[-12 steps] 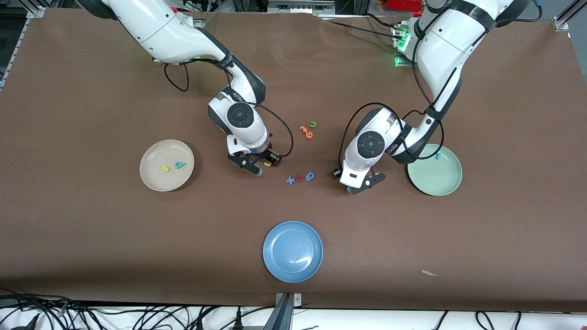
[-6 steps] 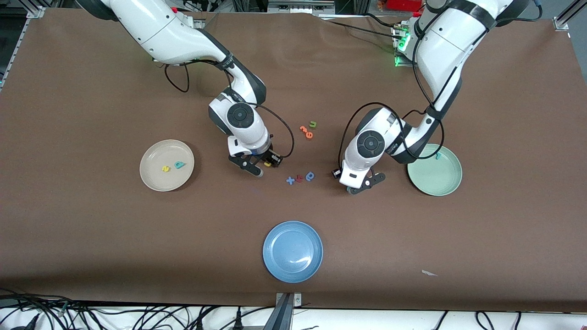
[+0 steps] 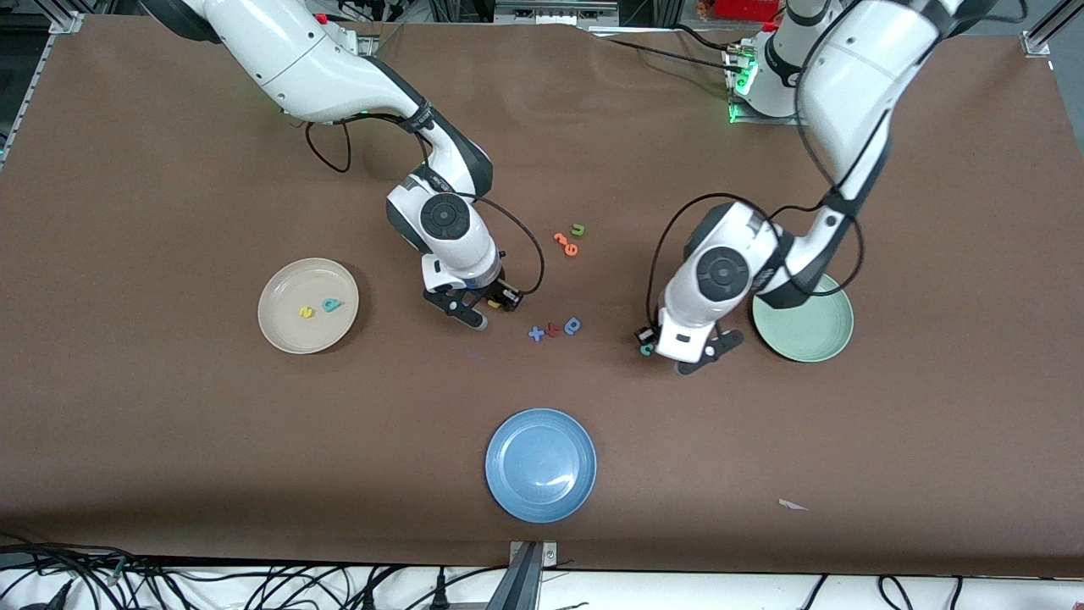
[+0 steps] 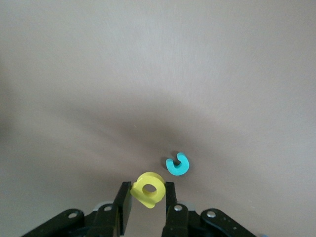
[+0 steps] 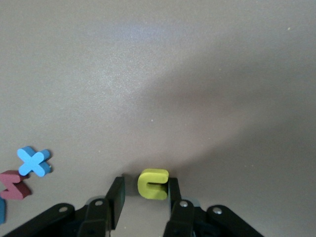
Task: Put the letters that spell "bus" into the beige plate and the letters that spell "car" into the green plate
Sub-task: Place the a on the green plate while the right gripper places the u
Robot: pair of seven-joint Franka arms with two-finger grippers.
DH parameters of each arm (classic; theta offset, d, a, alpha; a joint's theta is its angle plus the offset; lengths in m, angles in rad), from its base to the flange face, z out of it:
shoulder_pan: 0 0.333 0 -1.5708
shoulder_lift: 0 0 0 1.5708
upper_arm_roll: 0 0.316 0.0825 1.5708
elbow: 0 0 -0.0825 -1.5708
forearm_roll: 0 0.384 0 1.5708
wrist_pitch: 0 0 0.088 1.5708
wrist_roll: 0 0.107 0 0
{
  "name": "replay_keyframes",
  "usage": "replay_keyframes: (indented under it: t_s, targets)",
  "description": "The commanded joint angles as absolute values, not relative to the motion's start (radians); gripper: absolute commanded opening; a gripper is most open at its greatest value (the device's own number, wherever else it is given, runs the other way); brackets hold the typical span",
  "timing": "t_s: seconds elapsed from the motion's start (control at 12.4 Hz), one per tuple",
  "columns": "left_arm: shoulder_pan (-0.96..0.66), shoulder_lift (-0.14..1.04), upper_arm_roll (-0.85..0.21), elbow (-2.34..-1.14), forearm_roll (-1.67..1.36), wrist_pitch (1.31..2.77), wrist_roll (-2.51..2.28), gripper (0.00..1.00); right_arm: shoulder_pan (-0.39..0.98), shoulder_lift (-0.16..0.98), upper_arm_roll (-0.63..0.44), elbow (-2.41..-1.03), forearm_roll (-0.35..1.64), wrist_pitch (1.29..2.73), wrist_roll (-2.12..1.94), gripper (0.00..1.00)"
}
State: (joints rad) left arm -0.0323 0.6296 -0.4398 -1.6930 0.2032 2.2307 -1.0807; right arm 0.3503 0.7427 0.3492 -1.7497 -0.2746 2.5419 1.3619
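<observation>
Jaws of the left gripper (image 4: 148,197) pinch the yellow a (image 4: 148,189) over bare bench, the teal c (image 4: 177,164) lying just beneath, beside the green plate (image 3: 817,339). Right gripper (image 5: 144,193) stands low mid-bench, jaws around the yellow u (image 5: 153,184) but with a gap on one side. Beige plate (image 3: 284,326) holds the yellow s (image 3: 306,312) and teal b (image 3: 332,305).

Brown table (image 3: 169,440) filling view; cables (image 3: 254,585) trailing along near edge; green light (image 3: 735,106) glowing at top.
</observation>
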Motion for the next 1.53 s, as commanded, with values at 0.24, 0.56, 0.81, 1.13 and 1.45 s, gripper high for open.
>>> replay_keyframes:
  t_s: [0.24,0.56,0.81,1.13,1.45]
  targets:
    - [0.403,0.381,-0.704,-1.718,0.086,1.848,-0.728,0.10,0.354,0.756,0.342,-1.724,-0.324,2.540,1.368,0.16]
    - [0.567,0.353,-0.698,-1.733,0.103,1.703,-0.429,0.10,0.351,0.661,0.319,-1.717,-0.313,2.426,1.326,0.15]
    - [0.640,0.409,-0.693,-1.753,0.188,1.710,-0.324,0.09,0.324,0.591,0.318,-1.717,-0.276,2.300,1.197,0.15]
    - [0.657,0.524,-0.692,-1.843,0.233,1.940,-0.336,0.10,0.261,0.487,0.218,-1.742,-0.097,2.101,0.738,0.15]
    - [0.655,0.549,-0.666,-1.983,0.238,2.161,-0.350,0.10,0.198,0.387,0.102,-1.896,-0.091,2.072,0.414,0.15]
